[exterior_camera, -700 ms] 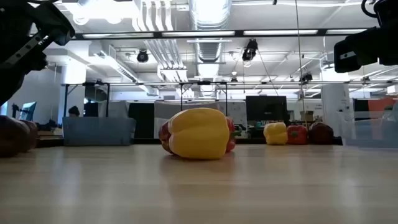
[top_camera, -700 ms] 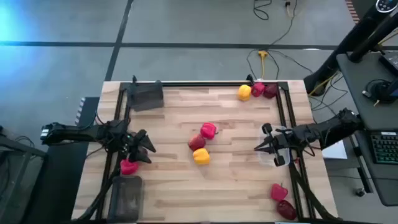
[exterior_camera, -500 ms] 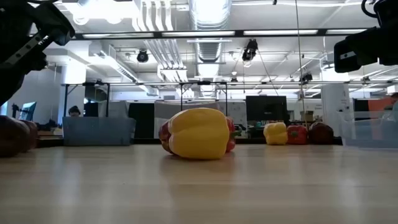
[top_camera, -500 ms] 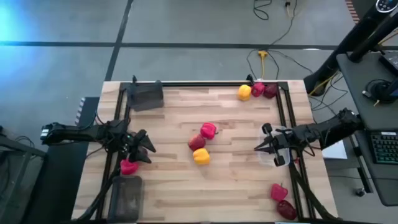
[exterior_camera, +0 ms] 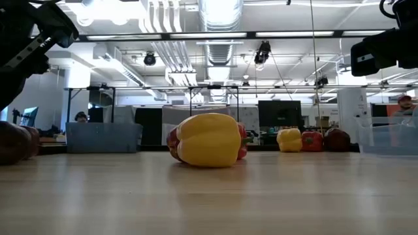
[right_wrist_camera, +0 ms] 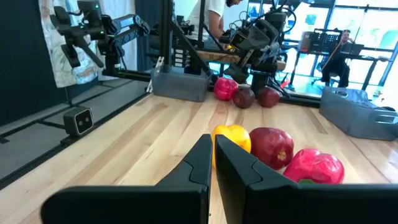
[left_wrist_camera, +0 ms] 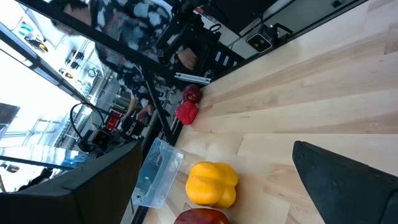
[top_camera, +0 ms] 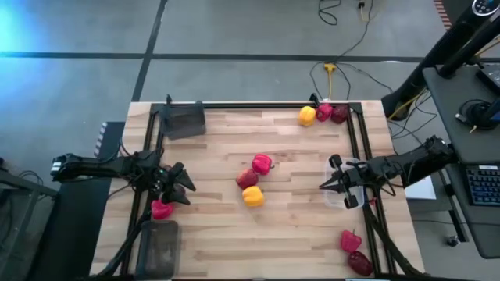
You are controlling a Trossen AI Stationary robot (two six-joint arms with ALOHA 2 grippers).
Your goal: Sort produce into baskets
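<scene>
A red pepper (top_camera: 262, 163), a dark red apple (top_camera: 248, 179) and a yellow pepper (top_camera: 253, 196) lie together mid-table. A yellow piece (top_camera: 307, 115), a red pepper (top_camera: 323, 112) and a dark apple (top_camera: 339, 114) sit at the far right. A red pepper (top_camera: 350, 240) and an apple (top_camera: 359, 262) sit at the near right. Another red pepper (top_camera: 162, 208) lies at the left, by a dark bin (top_camera: 160, 246). My left gripper (top_camera: 178, 186) is open and empty just beyond that pepper. My right gripper (top_camera: 322, 186) is shut and empty over the clear bin (top_camera: 339, 199).
A second dark bin (top_camera: 185, 119) stands at the far left corner. A black frame rail (top_camera: 258, 104) runs along the table's far edge and down both sides. Two dark red pieces (right_wrist_camera: 244, 96) lie below the left arm in the right wrist view. People show in the room behind.
</scene>
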